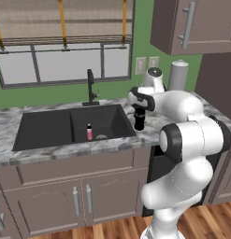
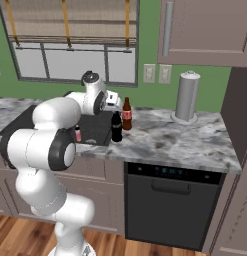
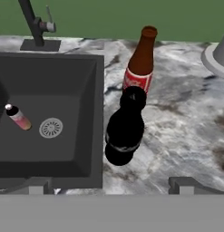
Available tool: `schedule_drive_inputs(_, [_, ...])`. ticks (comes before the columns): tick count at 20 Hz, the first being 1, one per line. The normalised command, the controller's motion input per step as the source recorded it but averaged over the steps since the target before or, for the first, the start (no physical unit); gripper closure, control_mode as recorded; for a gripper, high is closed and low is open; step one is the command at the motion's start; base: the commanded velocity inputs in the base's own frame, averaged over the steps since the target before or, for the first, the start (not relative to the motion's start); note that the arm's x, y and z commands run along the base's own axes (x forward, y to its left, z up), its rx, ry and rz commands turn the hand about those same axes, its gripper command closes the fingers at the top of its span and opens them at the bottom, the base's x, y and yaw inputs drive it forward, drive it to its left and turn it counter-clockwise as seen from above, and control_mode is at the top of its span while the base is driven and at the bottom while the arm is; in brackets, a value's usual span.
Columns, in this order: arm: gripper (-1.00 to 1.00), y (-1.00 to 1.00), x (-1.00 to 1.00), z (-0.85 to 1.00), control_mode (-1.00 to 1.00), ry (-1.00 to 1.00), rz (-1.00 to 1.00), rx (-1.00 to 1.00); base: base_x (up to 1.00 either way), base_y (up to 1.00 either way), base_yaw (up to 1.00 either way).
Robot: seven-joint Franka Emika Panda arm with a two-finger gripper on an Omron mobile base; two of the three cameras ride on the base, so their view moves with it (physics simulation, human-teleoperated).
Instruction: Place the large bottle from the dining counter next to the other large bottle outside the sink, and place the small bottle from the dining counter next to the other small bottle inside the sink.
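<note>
Two large bottles stand side by side on the marble counter just right of the sink [image 3: 63, 81]: a black bottle [image 3: 126, 129] [image 1: 139, 119] [image 2: 116, 128] and, behind it, a brown bottle [image 3: 141, 59] [image 2: 126, 114] with a red label. My gripper [image 3: 111, 185] [image 1: 139, 108] hovers above the black bottle, open and holding nothing, its fingertips [image 3: 38, 186] wide apart. A small pink bottle [image 3: 18, 117] [image 1: 89, 132] stands inside the right basin near the drain. The dining counter is out of view.
A black faucet [image 1: 90, 87] [image 3: 34, 22] rises behind the sink. A paper towel roll [image 2: 187, 95] [image 1: 178, 74] stands at the back right of the counter. Wall cabinets hang above it, and a dishwasher [image 2: 170, 200] sits below the counter.
</note>
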Motion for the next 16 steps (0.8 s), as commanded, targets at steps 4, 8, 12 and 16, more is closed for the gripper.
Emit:
schedule_drive_inputs(4, [-1.0,0.29,-0.35,0.0,-1.0,-0.06,0.0,-0.18,0.0,0.0,0.0])
schedule_drive_inputs(8, [-1.0,0.07,-0.35,-0.13,-1.0,-0.05,0.0,-0.04,0.0,0.0,0.0])
schedule_drive_inputs(12, [-1.0,0.0,-0.45,-0.32,-1.0,-0.05,0.0,0.0,0.0,0.0,0.0])
schedule_drive_inputs(16, [-1.0,-0.06,-0.35,-0.4,-1.0,-0.04,0.0,0.04,0.0,0.0,0.0])
